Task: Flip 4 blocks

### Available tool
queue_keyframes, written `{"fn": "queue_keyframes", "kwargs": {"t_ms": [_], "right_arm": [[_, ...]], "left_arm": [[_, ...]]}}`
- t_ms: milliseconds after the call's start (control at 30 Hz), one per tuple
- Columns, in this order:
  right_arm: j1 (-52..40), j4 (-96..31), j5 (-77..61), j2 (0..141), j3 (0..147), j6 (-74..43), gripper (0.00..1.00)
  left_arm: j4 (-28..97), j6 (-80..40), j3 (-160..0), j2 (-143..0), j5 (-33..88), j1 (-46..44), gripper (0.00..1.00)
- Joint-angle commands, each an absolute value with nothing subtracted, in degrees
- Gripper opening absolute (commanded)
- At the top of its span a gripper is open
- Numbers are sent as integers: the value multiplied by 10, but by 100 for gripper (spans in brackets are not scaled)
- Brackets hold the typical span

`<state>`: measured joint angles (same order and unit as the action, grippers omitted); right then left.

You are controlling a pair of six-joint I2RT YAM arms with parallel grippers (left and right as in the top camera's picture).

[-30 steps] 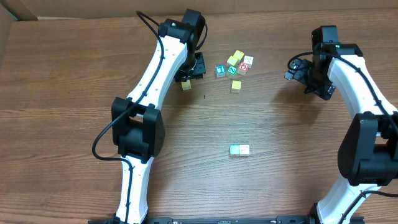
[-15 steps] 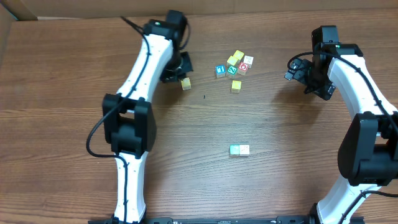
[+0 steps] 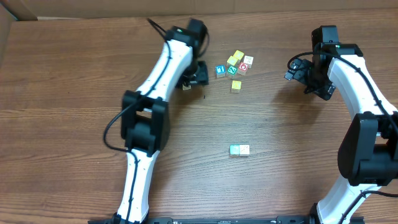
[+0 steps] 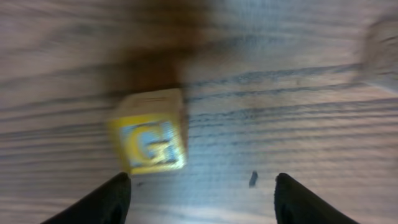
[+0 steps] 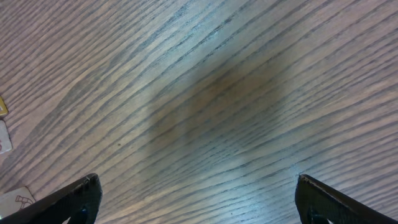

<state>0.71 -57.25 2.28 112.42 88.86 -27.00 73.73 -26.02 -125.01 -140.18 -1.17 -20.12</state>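
Note:
In the left wrist view a yellow block (image 4: pixel 149 140) with a yellow letter on its face rests on the wood, just beyond my left fingertip. My left gripper (image 4: pixel 202 186) is open with nothing between its fingers. From overhead that gripper (image 3: pixel 194 78) largely covers this block. A second yellow block (image 3: pixel 236 86) lies alone to its right. A teal-faced block (image 3: pixel 234 150) and a cream block (image 3: pixel 244 150) sit side by side nearer the table's front. My right gripper (image 3: pixel 292 70) hangs open over bare wood (image 5: pixel 199 193).
A cluster of cubes lies at the back centre: a blue-faced cube (image 3: pixel 219 70), a red-faced cube (image 3: pixel 243 67), a green one (image 3: pixel 234 70) and yellow and white ones behind. Cube edges (image 5: pixel 3 137) show at the right wrist view's left border.
The left arm swung left and then back right. Its jaws opened wide and the yellow block now lies free on the table. The right arm has not moved.

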Motion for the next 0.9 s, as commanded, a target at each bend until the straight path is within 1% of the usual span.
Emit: {"fn": "queue_keyframes", "kwargs": {"t_ms": [0,133,233,367,467,533,733,867], "right_arm": [[8,-571,20,1124,892,-274,100],[8,-571,20,1124,892,-274,100],[8,-571,20,1124,892,-274,100],[8,-571,20,1124,892,-274,100],[8,-571,20,1124,892,-274,100],[8,-571,20,1124,892,-274,100],[8,-571,20,1124,892,-274,100],[8,-571,20,1124,892,-274,100]], "left_arm": [[724,-305,-1257,-1438,-42,-193,66],[709,-305,-1266,-1436,-29,-181,61],[740,-304,-1305,-1435,-6,-174,62],[795,-294,-1380,-1435,-22,-173,63],[814,-294,-1418,-1435,-23,-173,63],[807,-292,-1420,-1435,-31,-173,63],[773,-220,-1381,-1443,-55,-173,63],[756,-218,-1342,-1450,-73,-172,63]]}}
